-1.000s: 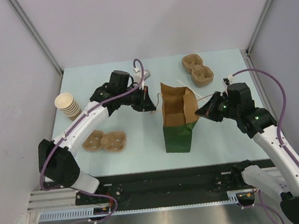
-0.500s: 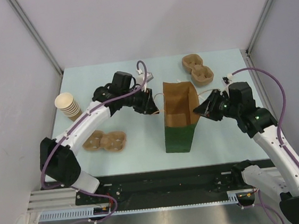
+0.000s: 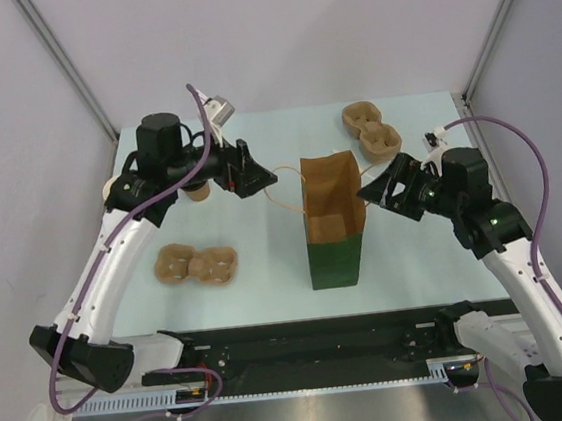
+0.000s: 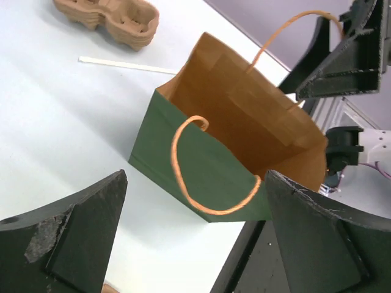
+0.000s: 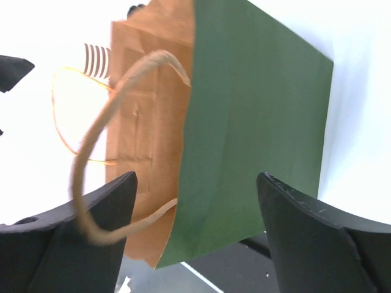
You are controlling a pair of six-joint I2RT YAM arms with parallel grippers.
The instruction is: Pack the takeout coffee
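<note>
Both grippers just let go. A second ago each was clamped on one of the bag's handles, holding the mouth apart. Now the left gripper (image 3: 255, 173) is spread full wide and pulled back left of the bag, holding and touching nothing. Its wrist view shows only the bag between its fingers (image 4: 73, 238).

The right gripper (image 3: 377, 190) is also spread, a bit less wide. It sits just beside the bag's right wall with nothing pinched. The right handle loop (image 5: 98, 152) hangs free in front of it.

The paper bag (image 3: 338, 255) stands upright on its own, mouth open and both handles slack. So you can likely call the bag prepped and free both arms.

The takeout coffee is partly hidden under the left gripper, left of the bag. The bag's floor is hidden, and the left arm covers most of the paper cup stack (image 3: 110, 188) area. Get a clear view of the coffee before you commit to a reach.

The cup carriers (image 3: 196, 266) (image 3: 371, 128) lie well clear of the bag.
</note>
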